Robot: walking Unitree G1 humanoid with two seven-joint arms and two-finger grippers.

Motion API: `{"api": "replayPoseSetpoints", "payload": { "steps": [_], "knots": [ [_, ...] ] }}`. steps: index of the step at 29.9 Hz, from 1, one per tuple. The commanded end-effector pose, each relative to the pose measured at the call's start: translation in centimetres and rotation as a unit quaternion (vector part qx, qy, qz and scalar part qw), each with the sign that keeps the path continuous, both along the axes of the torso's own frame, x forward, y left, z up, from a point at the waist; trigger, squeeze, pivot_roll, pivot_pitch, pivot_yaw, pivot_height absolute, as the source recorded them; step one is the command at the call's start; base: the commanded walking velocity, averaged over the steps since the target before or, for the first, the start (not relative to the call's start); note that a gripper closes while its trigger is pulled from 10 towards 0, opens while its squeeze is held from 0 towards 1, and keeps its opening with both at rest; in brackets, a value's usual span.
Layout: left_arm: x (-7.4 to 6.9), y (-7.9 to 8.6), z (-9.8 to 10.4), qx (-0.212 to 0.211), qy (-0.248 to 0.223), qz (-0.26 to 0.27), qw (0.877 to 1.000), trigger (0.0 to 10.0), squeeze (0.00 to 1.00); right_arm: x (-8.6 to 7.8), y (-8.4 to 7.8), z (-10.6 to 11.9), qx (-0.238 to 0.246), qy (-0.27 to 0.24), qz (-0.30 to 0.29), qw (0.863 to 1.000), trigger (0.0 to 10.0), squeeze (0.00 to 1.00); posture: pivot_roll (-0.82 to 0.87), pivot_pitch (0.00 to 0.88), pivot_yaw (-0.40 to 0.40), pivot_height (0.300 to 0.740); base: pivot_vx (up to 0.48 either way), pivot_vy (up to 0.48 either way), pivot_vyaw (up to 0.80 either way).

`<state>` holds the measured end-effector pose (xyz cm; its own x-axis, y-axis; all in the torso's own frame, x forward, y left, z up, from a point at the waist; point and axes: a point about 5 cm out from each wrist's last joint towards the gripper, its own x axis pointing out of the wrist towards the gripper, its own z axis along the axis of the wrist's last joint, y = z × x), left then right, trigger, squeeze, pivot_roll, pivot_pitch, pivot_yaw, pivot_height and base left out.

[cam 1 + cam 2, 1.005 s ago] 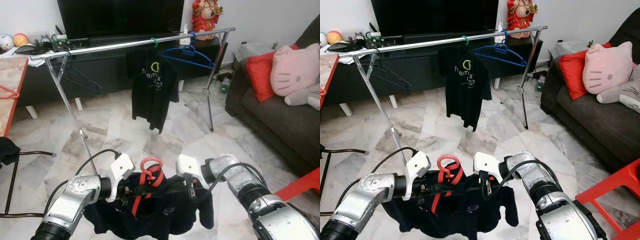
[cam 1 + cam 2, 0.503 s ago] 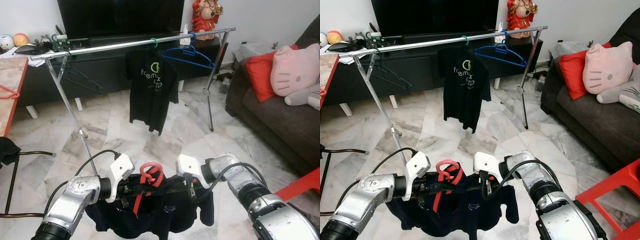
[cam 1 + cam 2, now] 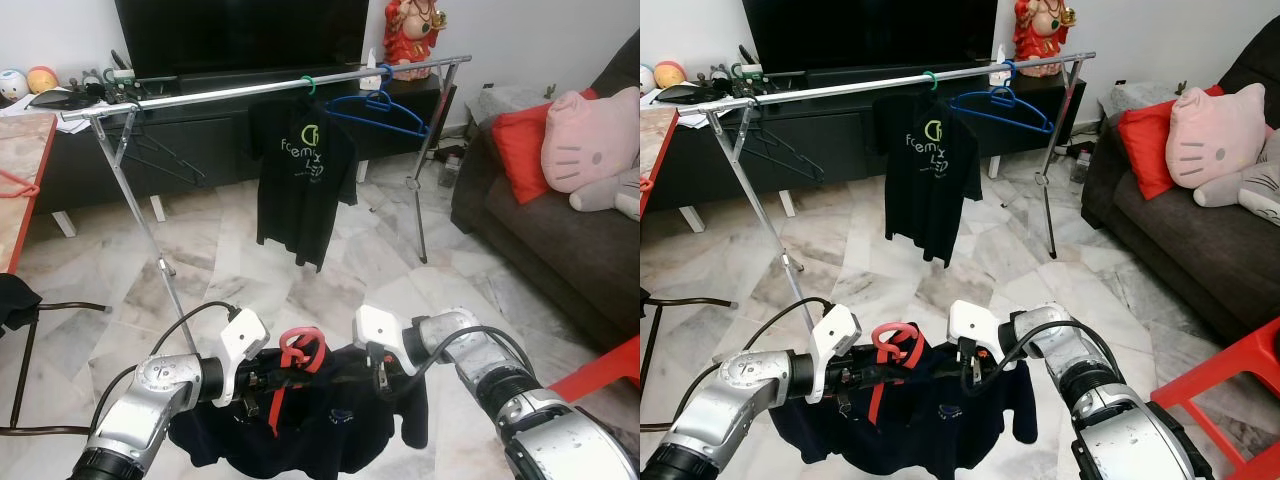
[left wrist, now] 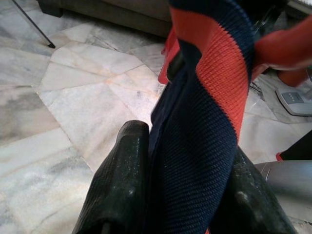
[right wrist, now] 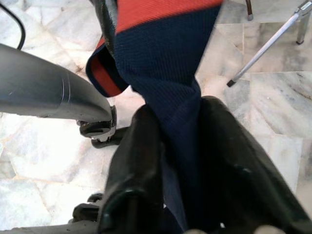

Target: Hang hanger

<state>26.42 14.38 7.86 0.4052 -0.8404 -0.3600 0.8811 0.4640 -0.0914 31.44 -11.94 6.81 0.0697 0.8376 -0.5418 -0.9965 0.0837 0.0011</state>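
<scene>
Red hanger (image 3: 299, 346) with navy shirt (image 3: 330, 430) had dropped slightly; left gripper (image 3: 252, 382) and right gripper (image 3: 378, 372) clamped the shirt's collar, probably; rail (image 3: 260, 89) still far.

- On the black T-shirt (image 3: 303, 180) hanging from the rail (image 3: 200, 96) ahead of me I see a chest print: a green rounded emblem above pale lettering.
- The first line of that lettering appears to start with "F" and end with "x"; I cannot read the letters between with confidence.
- A shorter pale line sits beneath it; I cannot read it.
- On the dark garment (image 3: 940, 415) I hold there is a small pale mark on the front, too small to read.
- I find no other readable text, number, brand or sign in my wrist views or elsewhere.
</scene>
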Motion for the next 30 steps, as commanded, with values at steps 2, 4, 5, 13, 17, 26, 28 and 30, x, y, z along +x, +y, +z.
{"api": "replayPoseSetpoints", "payload": {
  "steps": [2, 4, 5, 13, 17, 26, 28, 30],
  "knots": [
    [0.2, 0.7, 0.2, -0.008, -0.013, 0.023, 1.0, 0.0, 0.0, 0.0, -0.5, -0.1, 0.006, 0.004, -0.017, 1.0, 10.0, 1.0, 0.03, 0.0, -0.096, 0.74, 0.0, 0.0, 0.0],
    [0.2, 1.0, -0.2, -0.005, -0.008, 0.035, 0.999, 0.0, 0.0, -0.1, -0.8, -0.3, 0.001, 0.005, -0.022, 1.0, 10.0, 1.0, 0.03, 0.0, -0.096, 0.74, 0.0, 0.0, 0.0],
    [0.2, 1.0, -0.2, -0.005, -0.008, 0.035, 0.999, 0.0, 0.0, -0.1, -0.8, -0.3, 0.001, 0.005, -0.022, 1.0, 10.0, 1.0, 0.03, 0.0, -0.096, 0.74, 0.0, 0.0, 0.0],
    [0.6, 2.3, -1.6, 0.013, -0.007, 0.118, 0.993, 0.0, 0.0, -0.2, -1.4, -1.1, -0.002, 0.01, -0.063, 0.998, 10.0, 1.0, 0.03, 0.0, -0.096, 0.74, 0.0, 0.0, 0.0],
    [0.6, 3.3, -2.5, 0.028, -0.008, 0.18, 0.983, 0.0, 0.0, 0.2, -2.4, -1.8, -0.007, -0.012, -0.16, 0.987, 10.0, 1.0, 0.04, 0.0, -0.093, 0.74, 0.0, 0.0, 0.0],
    [0.6, 3.7, -4.4, 0.062, -0.01, 0.253, 0.965, 0.0, 0.0, 0.5, -4.6, -3.7, -0.061, -0.04, -0.354, 0.933, 10.0, 0.0, 0.03, 0.0, -0.088, 0.74, 0.0, 0.0, 0.0],
    [0.8, 4.0, -4.8, 0.076, -0.013, 0.288, 0.954, 0.3, 0.0, 0.1, -4.9, -4.4, -0.065, -0.03, -0.385, 0.92, 10.0, 0.0, 0.03, 0.0, -0.088, 0.74, 0.0, 0.0, 0.0],
    [1.1, 4.3, -5.1, 0.084, -0.022, 0.332, 0.939, 10.0, 0.0, -0.9, -5.2, -5.9, -0.068, -0.002, -0.447, 0.892, 10.0, 0.0, 0.03, 0.0, -0.088, 0.74, 0.0, 0.0, 0.0]
  ]
}}
